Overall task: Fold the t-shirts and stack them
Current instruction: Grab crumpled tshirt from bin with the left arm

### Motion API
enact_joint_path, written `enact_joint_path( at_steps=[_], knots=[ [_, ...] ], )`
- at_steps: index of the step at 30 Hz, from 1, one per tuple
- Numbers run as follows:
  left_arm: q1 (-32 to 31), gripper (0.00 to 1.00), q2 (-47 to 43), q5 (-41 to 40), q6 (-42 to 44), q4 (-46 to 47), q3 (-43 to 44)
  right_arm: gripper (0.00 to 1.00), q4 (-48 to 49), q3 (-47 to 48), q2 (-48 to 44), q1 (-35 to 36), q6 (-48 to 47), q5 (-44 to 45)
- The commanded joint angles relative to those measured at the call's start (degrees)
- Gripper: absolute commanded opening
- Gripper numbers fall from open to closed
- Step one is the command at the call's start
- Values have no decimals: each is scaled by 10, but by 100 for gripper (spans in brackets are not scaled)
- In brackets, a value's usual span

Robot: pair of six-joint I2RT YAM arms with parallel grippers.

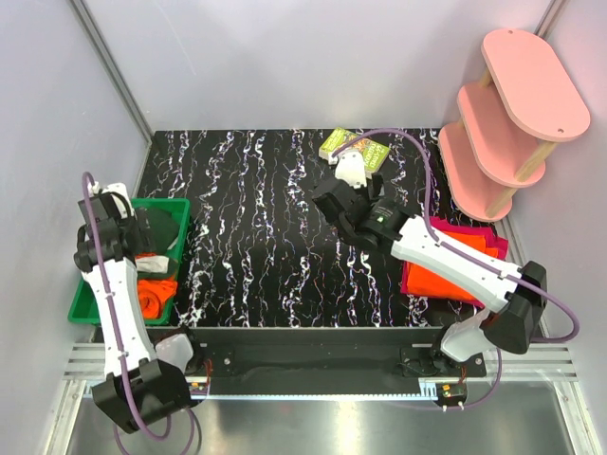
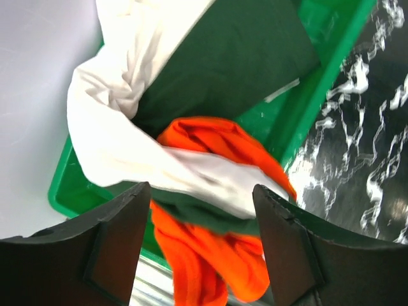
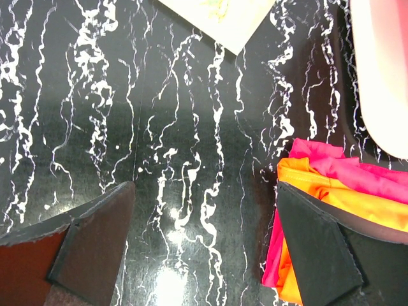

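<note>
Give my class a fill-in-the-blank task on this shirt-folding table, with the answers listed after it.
1. The left hand hovers over a ___ bin of crumpled shirts.
2. The top shirt of the folded stack is ___.
3. The right hand is open and holds ___.

Missing words: green; orange; nothing.

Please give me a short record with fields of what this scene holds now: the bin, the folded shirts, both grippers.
container: green bin, left side, holds crumpled orange t-shirt, white cloth, dark green cloth
folded stack: orange and magenta t-shirts, right side
left gripper: open, over the bin
right gripper: open, over table, beside the stack
</note>
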Motion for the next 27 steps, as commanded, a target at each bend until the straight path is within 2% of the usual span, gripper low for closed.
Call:
enact_joint_path(
  at_steps=[1,3,5,8,10,13,16,21,27],
  knots=[
    [10,70,-21,44,95,-71,-3,100,-7,9,19,2,9,-11],
    [11,67,-35,39,113,-82,-5,100,-6,10,25,2,8,-11],
    [12,57,-31,35,112,-114,10,100,-7,15,30,2,6,-11],
    [22,54,-10,48,96,-174,53,100,-6,22,36,2,1,-11],
    [26,54,-1,74,91,-214,86,100,-6,24,39,2,-1,-10],
    [28,57,8,71,90,-242,111,100,-7,25,44,2,-4,-10],
    [28,62,34,64,89,-276,123,100,-7,30,50,2,-8,-11],
    [36,66,51,60,130,-335,152,100,-7,41,58,2,-22,-7],
    [36,66,23,34,167,-329,96,100,-6,46,74,2,-24,-12]
  ],
)
